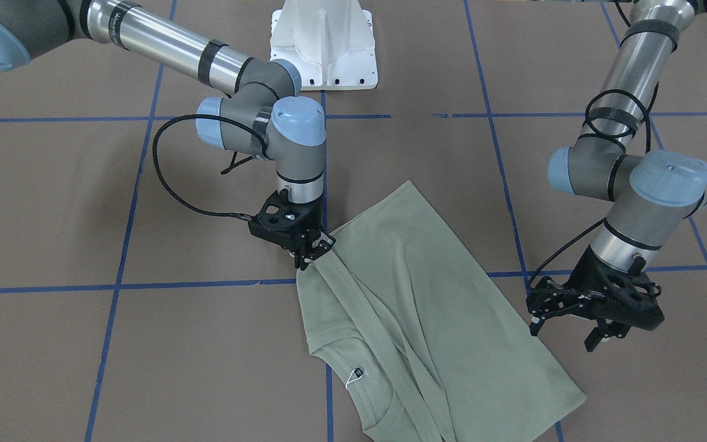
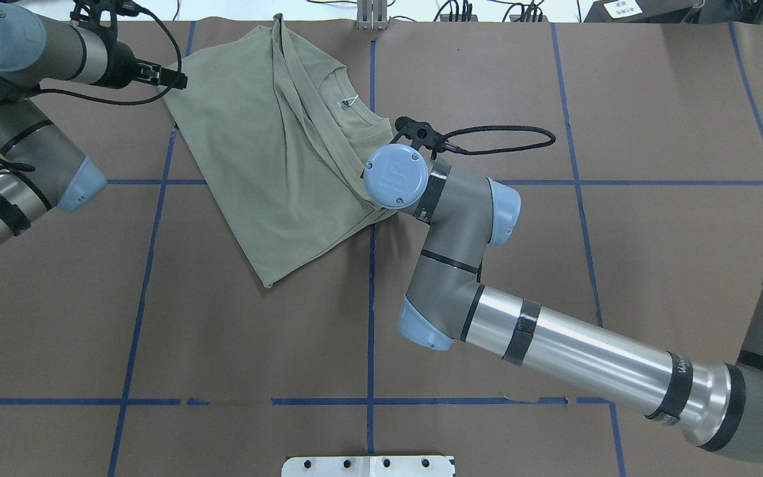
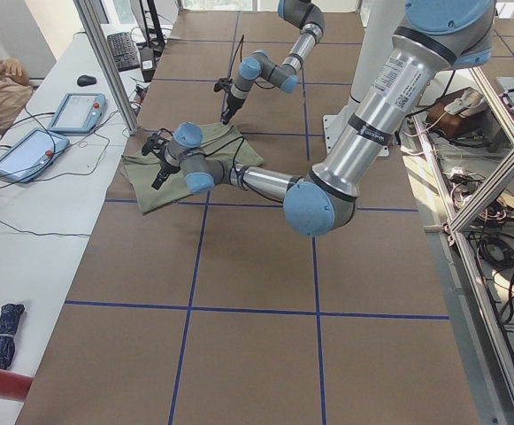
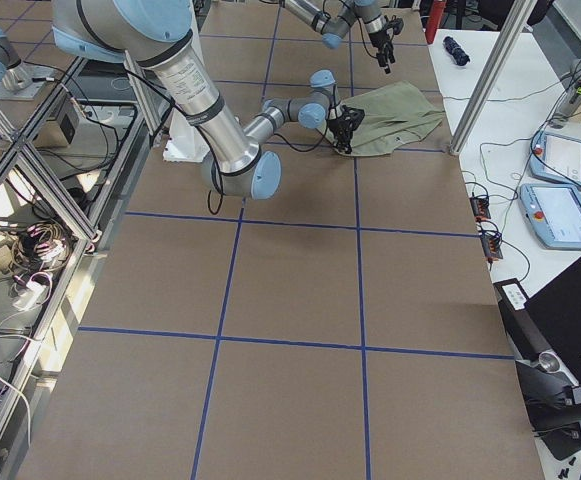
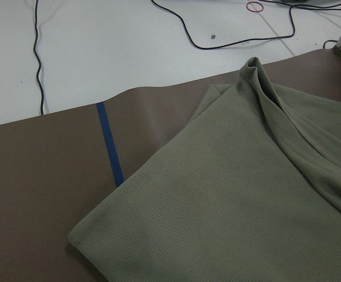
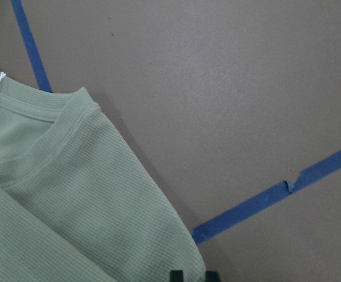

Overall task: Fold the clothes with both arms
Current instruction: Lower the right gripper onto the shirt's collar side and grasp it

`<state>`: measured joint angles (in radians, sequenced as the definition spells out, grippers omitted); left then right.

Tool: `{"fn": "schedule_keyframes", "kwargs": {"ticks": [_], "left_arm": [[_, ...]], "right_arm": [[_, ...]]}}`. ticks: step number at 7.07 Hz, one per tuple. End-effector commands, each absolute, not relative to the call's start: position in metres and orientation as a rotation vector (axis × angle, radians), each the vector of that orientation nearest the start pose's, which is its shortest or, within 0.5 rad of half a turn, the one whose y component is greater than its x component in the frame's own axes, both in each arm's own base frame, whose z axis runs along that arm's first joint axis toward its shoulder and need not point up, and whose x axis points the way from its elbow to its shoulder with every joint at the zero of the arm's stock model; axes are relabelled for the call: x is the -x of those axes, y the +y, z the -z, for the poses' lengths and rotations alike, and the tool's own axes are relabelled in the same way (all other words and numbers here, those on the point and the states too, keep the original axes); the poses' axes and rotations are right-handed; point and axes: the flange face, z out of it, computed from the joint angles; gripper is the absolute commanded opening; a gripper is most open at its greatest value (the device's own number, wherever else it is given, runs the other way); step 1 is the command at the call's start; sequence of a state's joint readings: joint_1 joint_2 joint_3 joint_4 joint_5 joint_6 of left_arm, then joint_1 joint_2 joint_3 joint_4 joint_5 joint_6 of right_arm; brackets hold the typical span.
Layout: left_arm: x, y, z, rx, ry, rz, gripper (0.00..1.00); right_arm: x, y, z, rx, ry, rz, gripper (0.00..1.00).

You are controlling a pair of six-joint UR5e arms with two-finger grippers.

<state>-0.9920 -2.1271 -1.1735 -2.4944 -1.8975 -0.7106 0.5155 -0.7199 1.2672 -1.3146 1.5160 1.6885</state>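
Right pincer [image 1: 313,250] pinches the edge of the shirt [image 1: 427,294], likely to carry a fold across, while left pincer [image 1: 563,336] hangs spread just beside it, ready to grab

Shirt [image 1: 427,294]: flat on the table [image 1: 53,215], on the side far from the base [image 1: 323,49].
Collar [image 1: 353,377]: at the shirt's end farthest from the robot.
Right gripper [image 1: 310,250]: touching the shirt's edge on the robot's right.
Left gripper [image 1: 563,334]: beside the opposite edge, apart from it.
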Motion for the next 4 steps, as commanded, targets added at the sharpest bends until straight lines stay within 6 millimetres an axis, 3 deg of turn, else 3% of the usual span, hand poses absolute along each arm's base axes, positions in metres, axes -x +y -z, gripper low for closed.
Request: {"fn": "schedule_keyframes", "kwargs": {"ticks": [1, 2, 3, 4], "left_arm": [[-0.321, -0.675, -0.416, -0.693, 0.89, -0.061, 1.0], [-0.325, -0.673, -0.416, -0.693, 0.892, -0.068, 1.0], [-0.325, -0.669, -0.424, -0.684, 0.888, -0.069, 1.0], [-0.326, -0.668, -0.424, -0.688, 0.892, -0.072, 1.0]], "right_arm": [[0.62, -0.511, -0.231, -0.228, -0.792, -0.563, 0.0], [0.614, -0.508, -0.236, -0.229, -0.78, -0.551, 0.0], [0.589, -0.493, -0.239, -0.224, -0.762, -0.548, 0.0], [0.557, -0.445, -0.239, -0.218, -0.754, -0.512, 0.0]]}}
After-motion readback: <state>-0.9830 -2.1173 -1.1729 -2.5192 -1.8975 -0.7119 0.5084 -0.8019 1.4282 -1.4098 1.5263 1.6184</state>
